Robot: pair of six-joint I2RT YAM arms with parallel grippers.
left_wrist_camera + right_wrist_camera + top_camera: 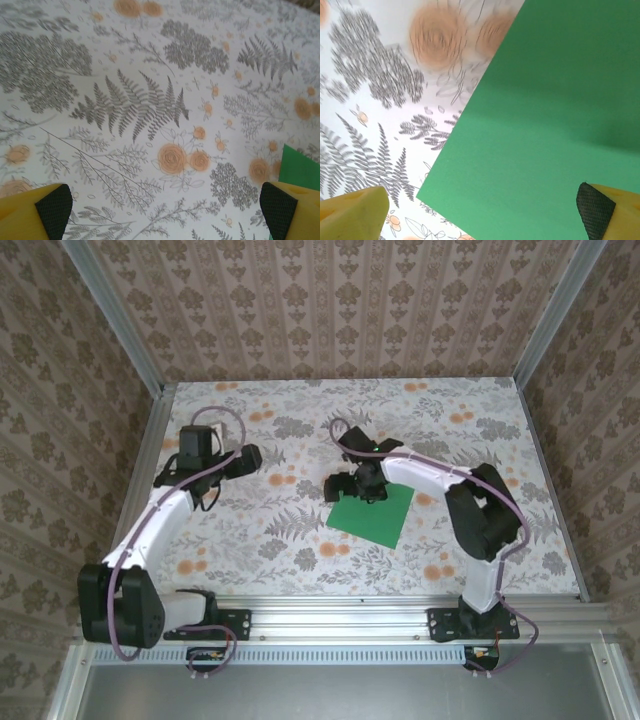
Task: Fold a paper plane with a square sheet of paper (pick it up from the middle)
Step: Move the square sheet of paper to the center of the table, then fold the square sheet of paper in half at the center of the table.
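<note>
Top external showed me the square sheet of paper (375, 515) flat on the counter (280, 540), right pincer (352, 487) spread over its far edge, perhaps touching, left pincer (245, 458) likewise spread, well aside.

The square sheet of paper (372, 512) is plain bright green. The surface (250, 540) is white, printed with grey ferns and orange flowers. The left tool (165, 215) and right tool (480, 215) have yellow fingers (15, 217) with black textured pads (52, 210).
</note>
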